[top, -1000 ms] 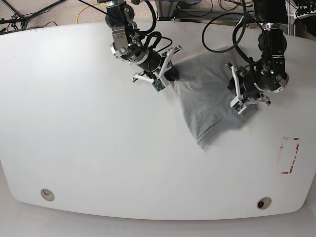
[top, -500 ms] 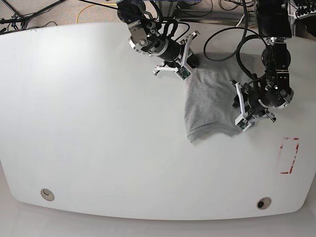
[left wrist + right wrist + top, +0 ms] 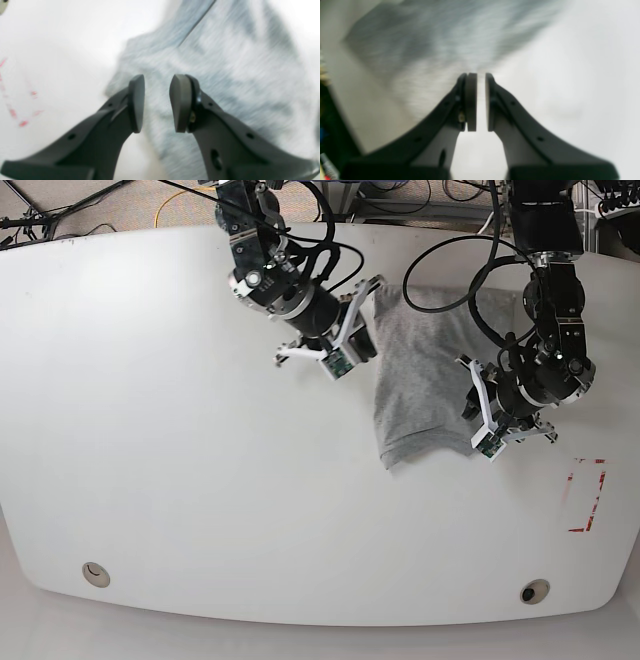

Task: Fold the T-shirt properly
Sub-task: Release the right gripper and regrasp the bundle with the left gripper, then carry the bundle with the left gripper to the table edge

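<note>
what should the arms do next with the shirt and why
Probably lower the left gripper onto the near edge of the T-shirt and pinch it. Its jaws stand apart with nothing between them, over the cloth. The shirt lies bunched and partly doubled on the table, not yet a neat fold. The right gripper, nearly closed and empty beside the cloth, could then take the far edge to spread it.

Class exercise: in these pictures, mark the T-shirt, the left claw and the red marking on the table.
T-shirt (image 3: pixel 420 370), base view: middle of the grey cloth.
Left claw (image 3: pixel 157 102), left wrist view: the gap midway between its fingertips.
Red marking (image 3: pixel 586 495), base view: inside its rectangular outline on the table.
</note>
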Action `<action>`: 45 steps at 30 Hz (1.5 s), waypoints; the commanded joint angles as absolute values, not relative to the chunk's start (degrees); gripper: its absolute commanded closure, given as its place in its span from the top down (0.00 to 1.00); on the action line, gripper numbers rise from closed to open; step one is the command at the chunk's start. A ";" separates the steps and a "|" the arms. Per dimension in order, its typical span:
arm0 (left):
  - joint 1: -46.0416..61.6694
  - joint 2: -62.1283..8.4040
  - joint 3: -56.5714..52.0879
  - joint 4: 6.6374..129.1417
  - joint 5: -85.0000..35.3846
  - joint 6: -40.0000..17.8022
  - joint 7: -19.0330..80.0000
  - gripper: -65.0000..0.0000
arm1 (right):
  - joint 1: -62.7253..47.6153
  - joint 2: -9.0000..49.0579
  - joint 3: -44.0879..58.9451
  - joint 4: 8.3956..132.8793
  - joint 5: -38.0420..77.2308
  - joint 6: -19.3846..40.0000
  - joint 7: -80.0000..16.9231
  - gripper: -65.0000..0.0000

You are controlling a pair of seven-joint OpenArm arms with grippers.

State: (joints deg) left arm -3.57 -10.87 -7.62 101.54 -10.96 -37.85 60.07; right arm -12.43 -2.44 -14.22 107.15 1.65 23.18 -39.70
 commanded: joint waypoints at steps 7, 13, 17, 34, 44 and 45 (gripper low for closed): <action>-0.84 -6.29 -7.78 104.48 -11.03 -24.75 53.41 0.38 | -9.98 -0.75 -8.40 109.76 2.07 23.43 -40.92 0.08; 3.91 -4.70 -4.09 105.80 -8.04 -14.90 42.51 0.38 | -9.98 -0.31 -7.08 109.76 2.07 23.43 -40.92 0.08; 6.29 -4.35 0.92 105.54 -2.68 -11.21 37.23 0.42 | -10.24 -0.31 -6.81 109.76 2.07 23.43 -40.92 0.08; 9.98 -4.62 5.93 90.68 4.09 -1.80 30.02 0.68 | -10.33 -0.66 -6.81 109.85 2.07 23.43 -40.92 0.08; 10.33 -10.51 5.58 80.57 3.91 -8.31 30.02 0.60 | -10.33 -0.66 -6.73 109.85 2.07 23.43 -40.92 0.08; 10.86 -11.30 5.14 80.57 3.91 -9.54 30.11 0.60 | -10.33 -0.57 -6.73 109.85 2.07 23.43 -40.92 0.08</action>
